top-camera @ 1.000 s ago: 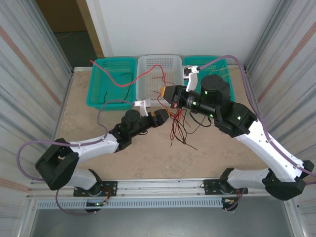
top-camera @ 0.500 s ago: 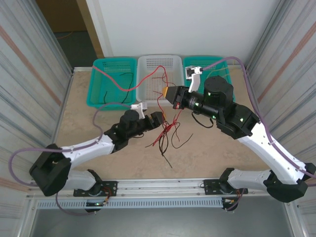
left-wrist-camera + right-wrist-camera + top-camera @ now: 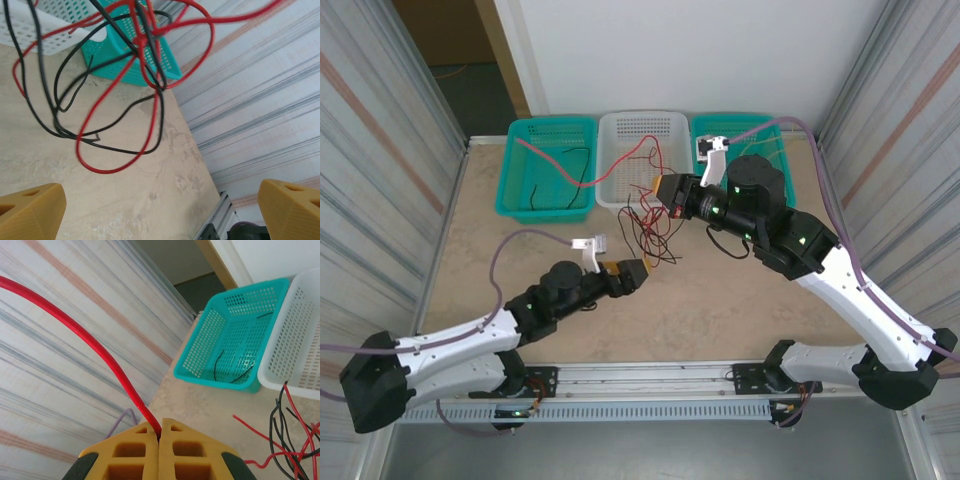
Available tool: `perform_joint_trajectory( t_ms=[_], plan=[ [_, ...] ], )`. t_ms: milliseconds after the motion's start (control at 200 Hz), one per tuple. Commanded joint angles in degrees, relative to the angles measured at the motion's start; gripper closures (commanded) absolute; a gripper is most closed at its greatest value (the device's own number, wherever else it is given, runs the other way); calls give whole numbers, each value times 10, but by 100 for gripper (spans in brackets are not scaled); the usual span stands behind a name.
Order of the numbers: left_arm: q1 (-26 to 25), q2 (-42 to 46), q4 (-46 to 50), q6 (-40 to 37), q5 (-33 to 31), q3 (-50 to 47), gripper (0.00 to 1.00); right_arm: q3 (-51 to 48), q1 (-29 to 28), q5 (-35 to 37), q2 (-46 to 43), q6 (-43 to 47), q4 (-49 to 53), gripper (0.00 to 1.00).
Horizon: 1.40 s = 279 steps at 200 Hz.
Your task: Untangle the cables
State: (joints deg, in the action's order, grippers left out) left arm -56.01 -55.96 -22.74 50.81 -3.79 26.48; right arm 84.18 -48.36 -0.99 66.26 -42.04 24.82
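Note:
The cables are a loose tangle of red and black wires hanging from my right gripper in the air above the table in front of the white basket. That gripper is shut on one red cable, which leaves its closed jaws and arcs up and left. My left gripper sits low, near and to the left of the tangle, and is open wide with nothing between its fingers. In the left wrist view the tangle hangs ahead of and above that gripper, apart from it.
Three baskets line the back edge: a teal one at left holding a black wire, a white one in the middle, and a teal one behind the right arm. Corrugated walls close in both sides.
My left gripper opened fully and drew back toward the near left, away from the tangle. The bundle swung back under the right gripper, which stayed shut on the red cable.

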Motion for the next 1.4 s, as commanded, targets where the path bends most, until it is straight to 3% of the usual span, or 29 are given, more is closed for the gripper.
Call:
perform_joint_trajectory(
  t_ms=[0,391,491,681,862,1032,1162,1237,1393],
  plan=[
    [-1,-31,-27,-57,-49,42,1,4,-6,21,-15,-14,-25,100],
    [-1,-162,-103,-66,-128,120,1,2,-40,40,-27,-20,-43,100],
    [-1,-184,-94,-60,-144,136,2,3,-53,48,-30,-24,-54,100],
    [0,-200,-6,-36,-176,160,16,41,-60,64,-32,-8,-53,100],
    [3,-203,11,37,-182,111,16,121,-49,72,-17,35,-24,100],
    [10,-199,-8,54,-162,75,32,152,-12,48,-7,36,-18,100],
    [16,-188,8,49,-148,69,72,164,12,40,-3,33,-10,100],
    [17,-179,31,50,-144,69,88,171,26,36,1,33,1,100],
    [18,-154,77,56,-132,63,91,196,79,20,17,38,43,100]
  ],
)
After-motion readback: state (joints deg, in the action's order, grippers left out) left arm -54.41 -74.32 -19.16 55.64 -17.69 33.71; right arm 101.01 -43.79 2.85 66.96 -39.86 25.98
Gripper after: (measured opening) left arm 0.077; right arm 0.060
